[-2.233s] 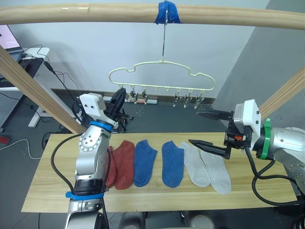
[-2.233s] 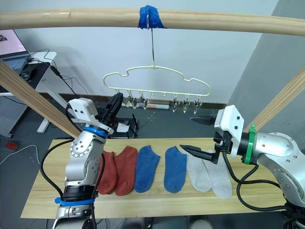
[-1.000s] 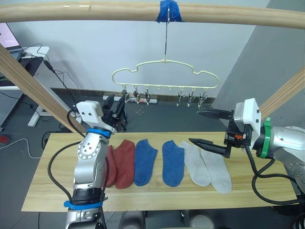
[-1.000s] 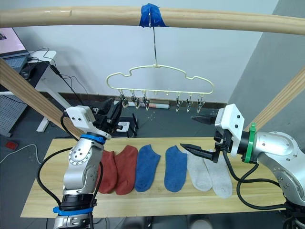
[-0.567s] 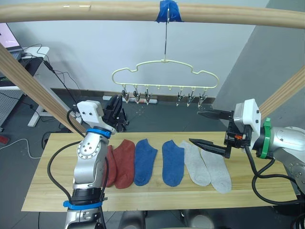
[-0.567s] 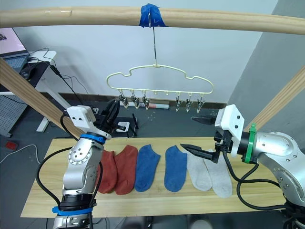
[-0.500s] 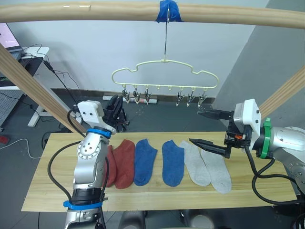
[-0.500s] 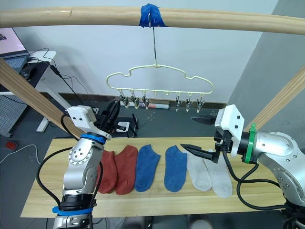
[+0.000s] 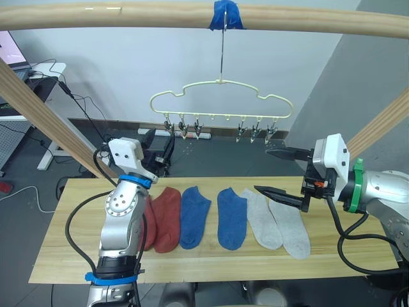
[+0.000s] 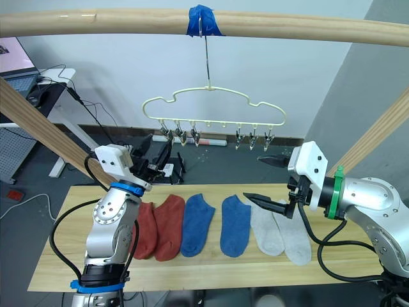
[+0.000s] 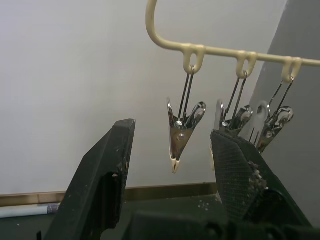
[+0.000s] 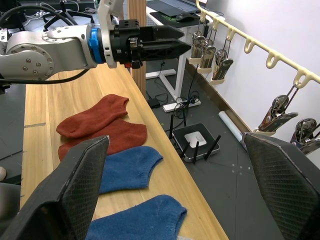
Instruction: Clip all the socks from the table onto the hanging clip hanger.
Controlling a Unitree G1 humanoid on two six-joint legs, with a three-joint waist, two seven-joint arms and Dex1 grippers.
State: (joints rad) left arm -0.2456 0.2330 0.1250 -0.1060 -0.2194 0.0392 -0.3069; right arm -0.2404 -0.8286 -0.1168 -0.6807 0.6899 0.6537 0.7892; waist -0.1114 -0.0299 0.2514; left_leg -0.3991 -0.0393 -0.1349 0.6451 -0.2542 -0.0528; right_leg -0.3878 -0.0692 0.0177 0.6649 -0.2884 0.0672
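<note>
Six socks lie in a row on the table [image 9: 64, 246]: two rust-red [image 9: 167, 217], two blue [image 9: 193, 216], two light grey [image 9: 289, 227]. My left forearm covers part of the leftmost red sock. Above the far edge, the cream clip hanger [image 9: 220, 96] hangs from the taped pole, its metal clips [image 9: 182, 128] bare. My left gripper [image 10: 158, 148] is open and empty, pointing at the leftmost clip [image 11: 180, 135] from just below and short of it. At the right, my right gripper [image 9: 263, 170] is wide open and empty, held above the grey socks.
A thick wooden pole [image 9: 128, 16] with blue tape [image 9: 225, 16] spans the top, and slanted poles [image 9: 45, 118] stand at both sides. Behind the table are a desk and cables [image 9: 45, 73] on the floor.
My left gripper has sunk from beside the leftmost clips to a little below them and turned. The hanger has shifted slightly to the right. My right arm has stayed still.
</note>
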